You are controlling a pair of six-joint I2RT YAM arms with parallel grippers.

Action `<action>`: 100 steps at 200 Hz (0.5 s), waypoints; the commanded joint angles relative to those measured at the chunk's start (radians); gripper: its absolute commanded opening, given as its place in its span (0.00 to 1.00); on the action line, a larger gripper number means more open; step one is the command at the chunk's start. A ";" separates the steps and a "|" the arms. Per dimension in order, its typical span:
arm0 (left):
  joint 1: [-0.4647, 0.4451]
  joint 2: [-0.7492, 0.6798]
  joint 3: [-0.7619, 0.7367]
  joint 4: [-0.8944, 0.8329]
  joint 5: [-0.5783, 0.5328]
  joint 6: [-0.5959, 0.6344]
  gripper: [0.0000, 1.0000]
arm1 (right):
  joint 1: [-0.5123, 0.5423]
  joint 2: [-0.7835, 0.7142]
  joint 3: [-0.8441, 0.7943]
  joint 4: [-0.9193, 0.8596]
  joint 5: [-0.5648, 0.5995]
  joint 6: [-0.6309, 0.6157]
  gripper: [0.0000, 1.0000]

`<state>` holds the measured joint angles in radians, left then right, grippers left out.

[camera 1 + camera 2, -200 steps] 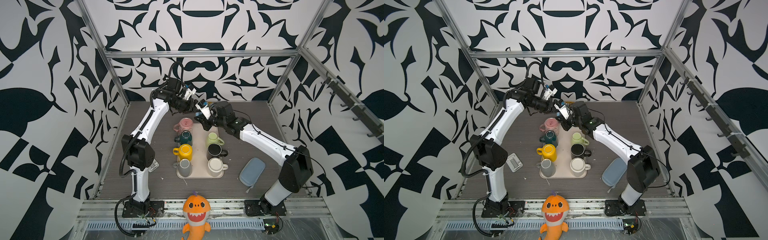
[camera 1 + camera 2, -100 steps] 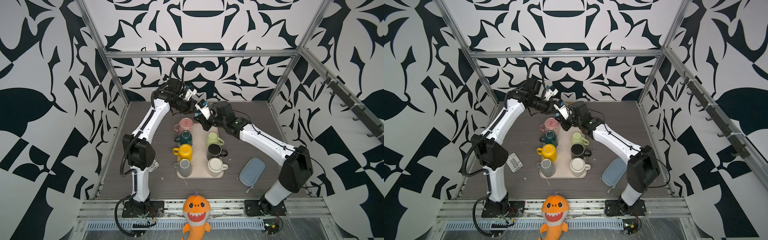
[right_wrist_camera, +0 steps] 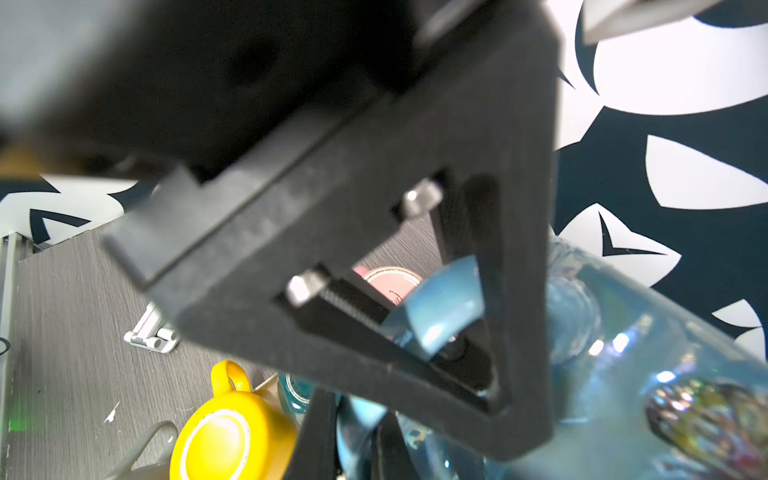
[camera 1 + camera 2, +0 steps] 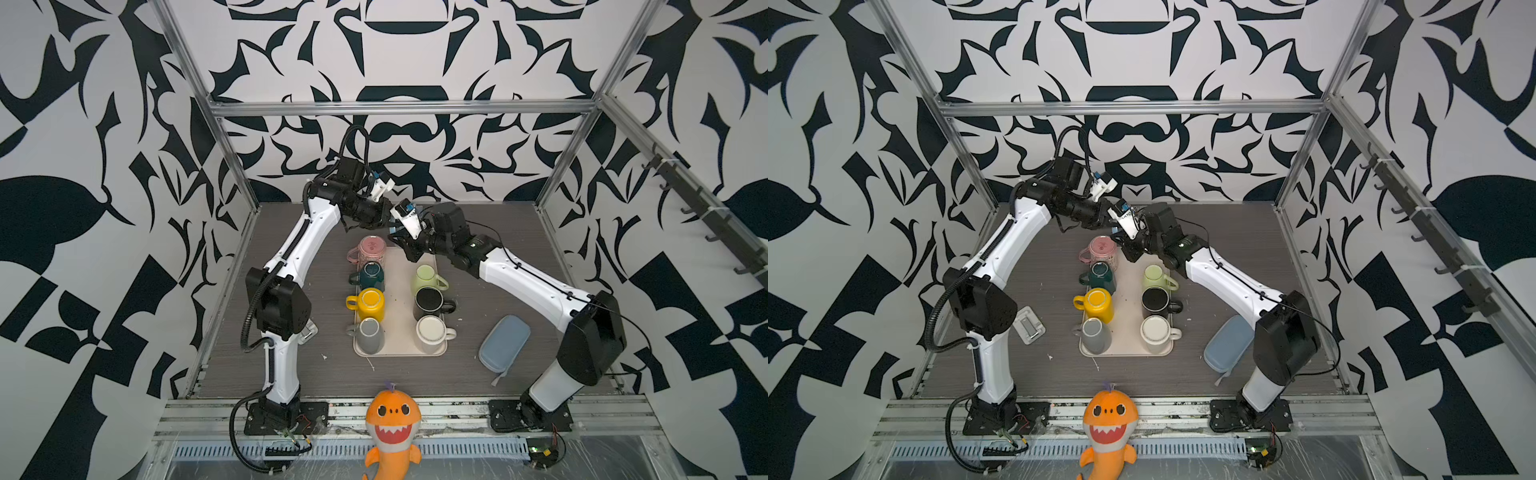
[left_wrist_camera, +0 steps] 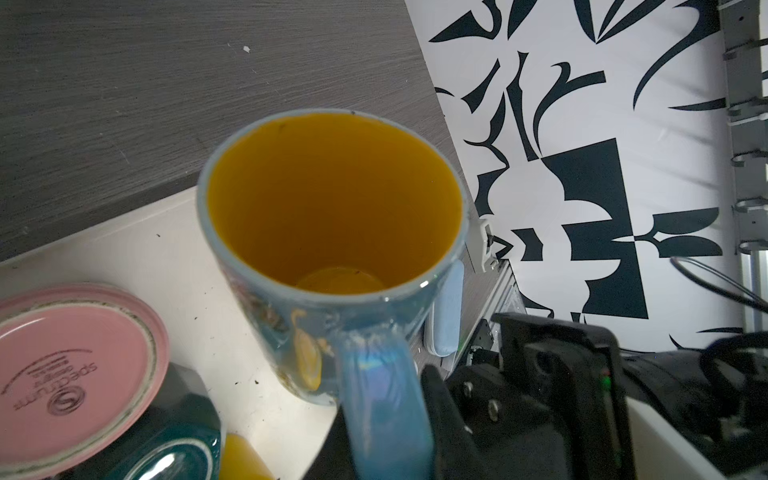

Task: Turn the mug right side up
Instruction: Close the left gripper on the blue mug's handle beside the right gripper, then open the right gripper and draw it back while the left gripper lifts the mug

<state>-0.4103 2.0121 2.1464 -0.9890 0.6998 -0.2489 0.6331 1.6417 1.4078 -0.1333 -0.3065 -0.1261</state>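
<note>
The mug (image 5: 332, 199) is glossy blue outside and orange inside; its open mouth faces the left wrist camera. It hangs in the air over the far end of the tray (image 4: 399, 266), between both grippers. My left gripper (image 5: 382, 436) is shut on the mug's handle (image 5: 380, 386), a black finger on each side of it. My right gripper (image 3: 357, 436) is shut on a thin blue part of the mug (image 3: 623, 353). In both top views the left gripper (image 4: 384, 218) (image 4: 1106, 218) and right gripper (image 4: 401, 241) (image 4: 1125, 243) meet tip to tip and hide most of the mug.
On the tray stand a pink mug (image 4: 371, 247), a teal mug (image 4: 371, 272), a yellow mug (image 4: 370, 301), a grey one (image 4: 369, 330), and green (image 4: 426, 276), black (image 4: 430, 299) and white (image 4: 430, 330) ones. A blue case (image 4: 504, 343) lies right; an orange shark plush (image 4: 392, 419) sits in front.
The left gripper's jaws have closed in on the mug's handle. Both arms stay almost where they were, tips together above the tray's far end.
</note>
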 commanded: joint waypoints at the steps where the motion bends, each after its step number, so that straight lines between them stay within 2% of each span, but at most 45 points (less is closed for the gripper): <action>1: -0.003 0.015 -0.001 -0.013 -0.032 -0.026 0.00 | 0.009 -0.065 0.079 0.140 0.006 -0.039 0.00; 42: -0.003 -0.013 -0.003 0.065 -0.075 -0.047 0.00 | 0.008 -0.095 0.047 0.136 0.045 -0.049 0.01; 65: -0.003 -0.012 0.021 0.078 -0.105 -0.045 0.00 | 0.010 -0.107 0.031 0.133 0.063 -0.053 0.08; 100: -0.002 0.000 0.055 0.100 -0.120 -0.051 0.00 | 0.010 -0.118 0.019 0.121 0.082 -0.055 0.13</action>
<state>-0.4225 2.0129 2.1563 -0.9363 0.6346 -0.2916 0.6319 1.6348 1.4067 -0.1352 -0.2386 -0.1352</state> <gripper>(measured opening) 0.207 0.104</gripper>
